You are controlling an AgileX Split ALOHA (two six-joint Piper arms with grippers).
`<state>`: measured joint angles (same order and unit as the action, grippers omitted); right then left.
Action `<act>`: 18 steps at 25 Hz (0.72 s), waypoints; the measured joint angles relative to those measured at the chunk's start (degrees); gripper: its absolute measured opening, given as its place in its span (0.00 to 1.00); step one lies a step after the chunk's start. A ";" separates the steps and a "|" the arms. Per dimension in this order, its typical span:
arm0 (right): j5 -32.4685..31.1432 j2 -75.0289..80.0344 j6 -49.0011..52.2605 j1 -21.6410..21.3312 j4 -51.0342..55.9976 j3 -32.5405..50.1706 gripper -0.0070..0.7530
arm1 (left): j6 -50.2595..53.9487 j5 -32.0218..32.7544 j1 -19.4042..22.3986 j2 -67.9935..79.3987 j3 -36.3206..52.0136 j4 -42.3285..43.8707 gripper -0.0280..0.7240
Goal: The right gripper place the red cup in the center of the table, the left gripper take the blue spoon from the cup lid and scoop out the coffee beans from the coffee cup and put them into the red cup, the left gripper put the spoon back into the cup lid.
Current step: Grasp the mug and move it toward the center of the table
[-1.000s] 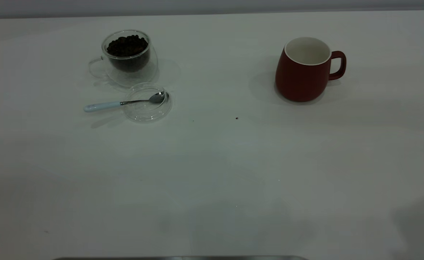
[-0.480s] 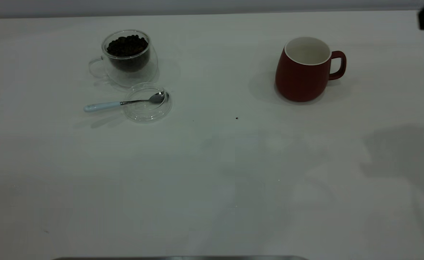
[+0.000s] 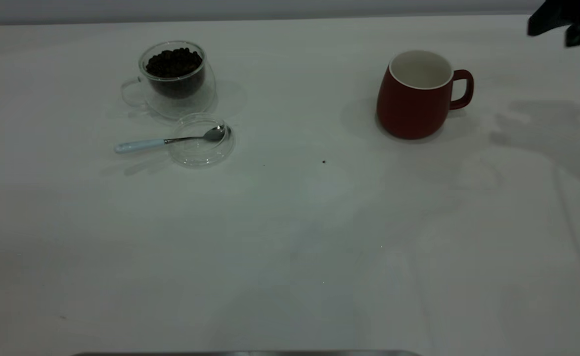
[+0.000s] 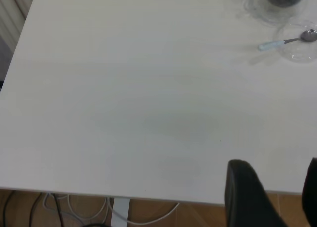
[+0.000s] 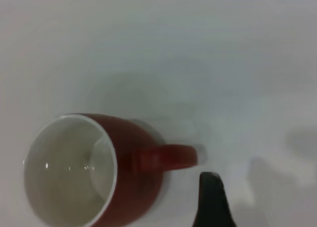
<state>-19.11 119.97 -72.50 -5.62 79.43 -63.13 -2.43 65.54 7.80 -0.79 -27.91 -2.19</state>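
The red cup [image 3: 415, 99] stands upright and empty at the back right, its handle [image 3: 463, 89] pointing right. My right gripper [image 3: 561, 27] is open, in the air right of and behind the cup, apart from it. In the right wrist view one finger [image 5: 213, 200] shows beside the cup's handle [image 5: 171, 157]. The glass coffee cup [image 3: 176, 74] with beans stands at the back left. The blue-handled spoon [image 3: 139, 145] lies with its bowl in the clear cup lid [image 3: 201, 148]. My left gripper [image 4: 277, 190] is open over the table's edge, far from the spoon [image 4: 285, 40].
A small dark speck [image 3: 324, 161] lies on the white table [image 3: 290, 237] between the lid and the red cup. The arm's shadow falls on the table at the right. The table edge and cables below it [image 4: 99, 207] show in the left wrist view.
My right gripper has come into view at the top right and moved left toward the red cup. Its shadow has moved up the table. Cups, lid and spoon have not moved.
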 joint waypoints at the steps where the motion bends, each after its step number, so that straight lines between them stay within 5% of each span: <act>1: -1.08 1.86 0.21 -0.07 0.08 -1.22 0.75 | 0.00 0.00 0.00 0.00 0.00 0.00 0.49; 8: -5.63 10.91 0.52 1.27 2.98 -5.53 0.75 | 0.00 0.00 0.00 0.00 0.00 0.00 0.49; 18: -6.80 14.51 0.71 8.59 4.89 -8.40 0.75 | 0.00 0.00 0.00 0.00 0.00 0.00 0.49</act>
<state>-25.91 134.48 -71.79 2.97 84.32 -71.52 -2.43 65.54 7.80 -0.79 -27.91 -2.19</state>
